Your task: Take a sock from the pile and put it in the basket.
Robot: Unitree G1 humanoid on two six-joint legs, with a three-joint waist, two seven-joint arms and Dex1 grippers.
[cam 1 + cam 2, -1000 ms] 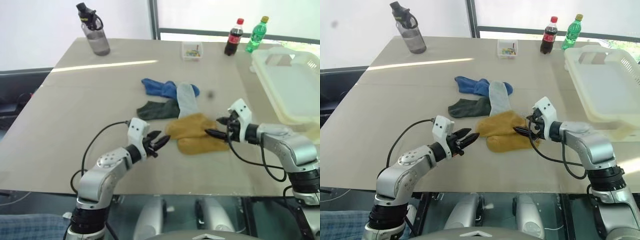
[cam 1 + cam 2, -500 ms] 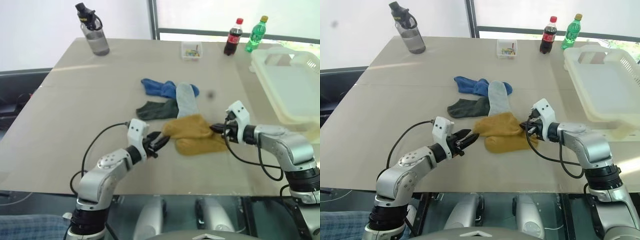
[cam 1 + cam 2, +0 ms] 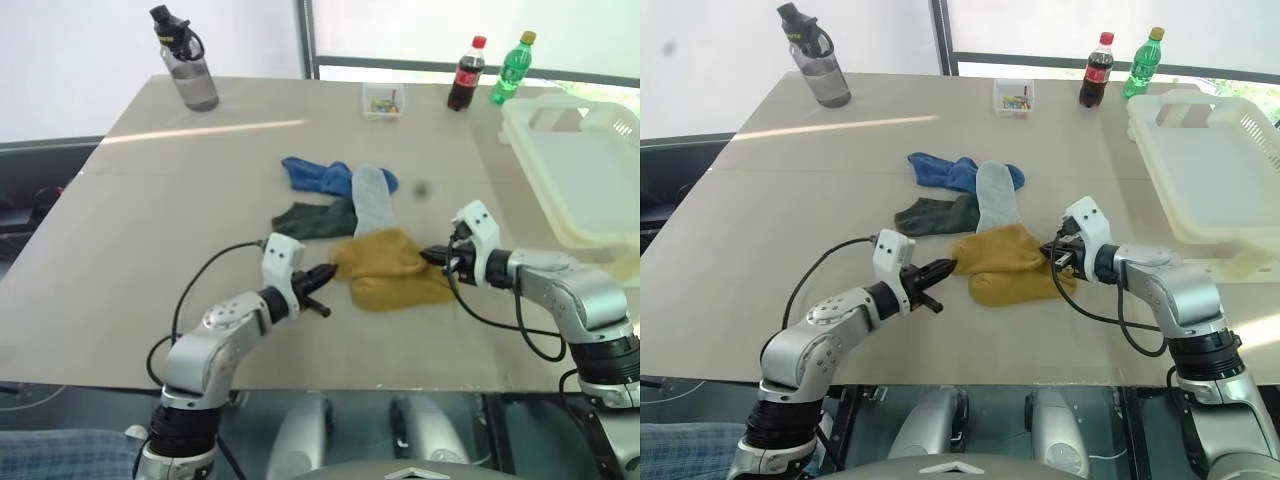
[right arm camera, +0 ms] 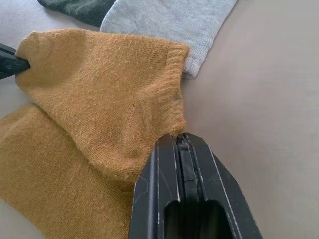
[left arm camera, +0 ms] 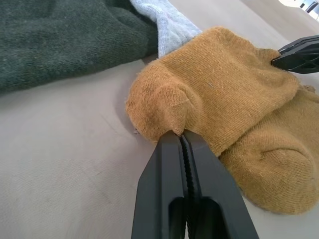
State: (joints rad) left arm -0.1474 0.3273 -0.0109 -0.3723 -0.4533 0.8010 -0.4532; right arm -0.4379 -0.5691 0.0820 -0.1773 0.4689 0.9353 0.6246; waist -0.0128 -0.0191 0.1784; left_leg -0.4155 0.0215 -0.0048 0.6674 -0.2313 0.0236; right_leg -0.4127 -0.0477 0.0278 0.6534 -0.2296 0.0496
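Mustard-yellow sock (image 3: 385, 262) is now pinched at both ends.
Your left gripper (image 3: 325, 275) and right gripper (image 3: 437, 256) have just closed on it; it still lies on the table (image 3: 150, 200), so lift toward the basket (image 3: 590, 180).

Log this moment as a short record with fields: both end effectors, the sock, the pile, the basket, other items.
left end effector: shut on one end of the mustard-yellow sock
right end effector: shut on the sock's ribbed cuff end
sock: flat, lying on the table, pinched at both ends
pile: blue, light grey and dark green socks, behind the sock
basket: white, at the table's right edge, no sock inside
other items: water bottle, cola bottle, green bottle, small clear box
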